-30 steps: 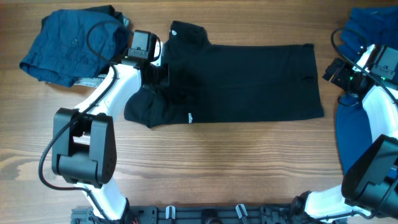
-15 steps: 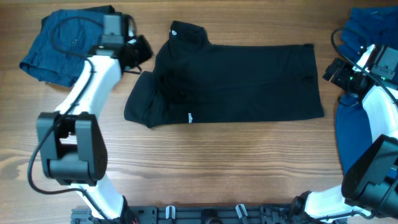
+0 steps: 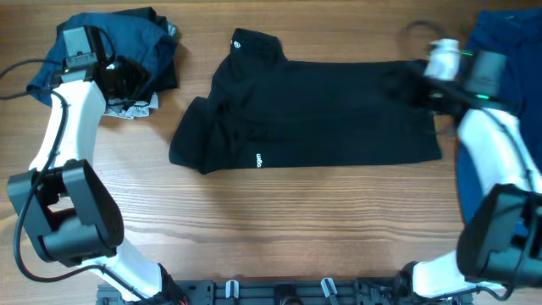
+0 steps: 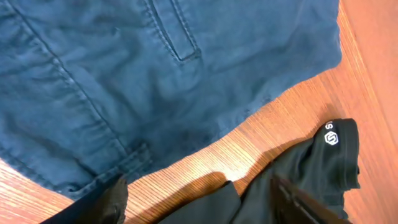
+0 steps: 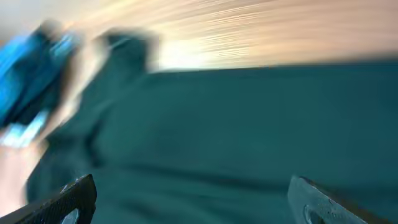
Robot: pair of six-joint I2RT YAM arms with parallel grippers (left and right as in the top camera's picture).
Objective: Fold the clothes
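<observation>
The black short-sleeved shirt (image 3: 330, 110) lies flat across the middle of the table, one sleeve at the top left with a white logo, its left sleeve bunched. My left gripper (image 3: 127, 79) is open and empty over the edge of a dark blue garment (image 3: 93, 51) at the table's top left. In the left wrist view that garment (image 4: 124, 81) fills the top, the sleeve with the logo is at the lower right, and the gripper (image 4: 199, 208) is open. My right gripper (image 3: 413, 85) hovers over the shirt's right end, motion-blurred. In the right wrist view it (image 5: 193, 202) is open over the shirt (image 5: 236, 124).
A royal blue garment (image 3: 484, 199) lies along the right table edge, with more blue fabric (image 3: 508, 30) at the top right. The dark blue garment from the table's top left shows blurred at the left of the right wrist view (image 5: 31, 68). Bare wood (image 3: 296, 220) runs in front of the shirt.
My left arm has swung left, away from the shirt's sleeves, to the dark blue pile. My right arm has moved left from the table's right edge over the shirt's right end.
</observation>
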